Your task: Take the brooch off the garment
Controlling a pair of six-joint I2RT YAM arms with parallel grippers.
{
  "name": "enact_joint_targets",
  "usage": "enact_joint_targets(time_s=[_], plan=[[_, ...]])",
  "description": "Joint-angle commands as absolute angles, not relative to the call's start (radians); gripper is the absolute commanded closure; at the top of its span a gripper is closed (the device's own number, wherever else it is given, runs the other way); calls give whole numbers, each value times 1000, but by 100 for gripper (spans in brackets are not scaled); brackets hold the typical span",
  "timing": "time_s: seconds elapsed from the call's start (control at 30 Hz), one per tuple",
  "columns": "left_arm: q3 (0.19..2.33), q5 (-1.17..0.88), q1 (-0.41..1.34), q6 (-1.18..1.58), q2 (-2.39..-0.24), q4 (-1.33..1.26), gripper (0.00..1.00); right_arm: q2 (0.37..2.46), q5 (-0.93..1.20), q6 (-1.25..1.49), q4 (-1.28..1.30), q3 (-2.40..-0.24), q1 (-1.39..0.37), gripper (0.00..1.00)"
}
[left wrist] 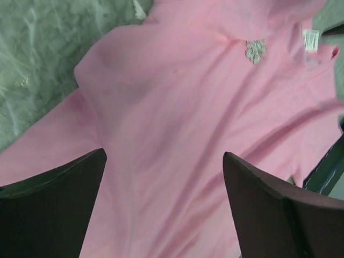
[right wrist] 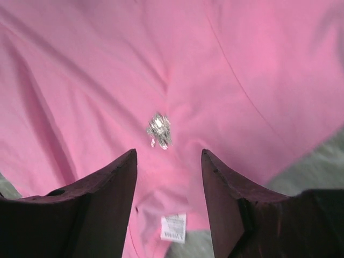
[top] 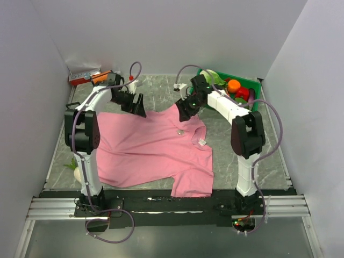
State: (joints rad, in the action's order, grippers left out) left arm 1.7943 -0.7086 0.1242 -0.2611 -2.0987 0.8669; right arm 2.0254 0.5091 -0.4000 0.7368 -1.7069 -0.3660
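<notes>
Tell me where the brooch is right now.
In the top view the tiny silvery-white brooch sits on the pink cloth T-shirt, toward its right end, between the right gripper and the small white neck label.

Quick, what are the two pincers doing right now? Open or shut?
Left pincer: open, holding nothing.
Right pincer: open, holding nothing; the brooch lies just past its tips.
</notes>
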Motion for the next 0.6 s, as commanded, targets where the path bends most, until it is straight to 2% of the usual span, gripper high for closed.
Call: enact_joint_targets(time_s=[0.0,0.03,0.2,0.3,0.4,0.43,0.47,0.5,0.57], plan=[[1607,-804,107,-82,-1991,634,4,2100,560,-391,761,-1801,-390,41],[1582,-767,113,-36,-1979,565,4,2108,537,-408,765,-1815,-396,41],[1612,201,283,104,-1905,488,4,2132,528,-466,804,-1825,-402,41],[1645,155,291,153,-1846,459,4,2122,538,-477,825,-1830,-403,41],[1627,8,278,144,-1841,429,4,2109,560,-491,816,-1809,-403,41],[1644,-244,264,112,-1854,440,1,2109,574,-497,819,-1802,-402,42],[1679,-378,253,88,-1891,449,7,2111,578,-500,824,-1801,-402,42],[1702,-461,249,40,-1914,460,18,2118,554,-508,825,-1805,-405,43],[1752,-620,250,34,-1992,511,21,2128,505,-512,827,-1813,-423,45]])
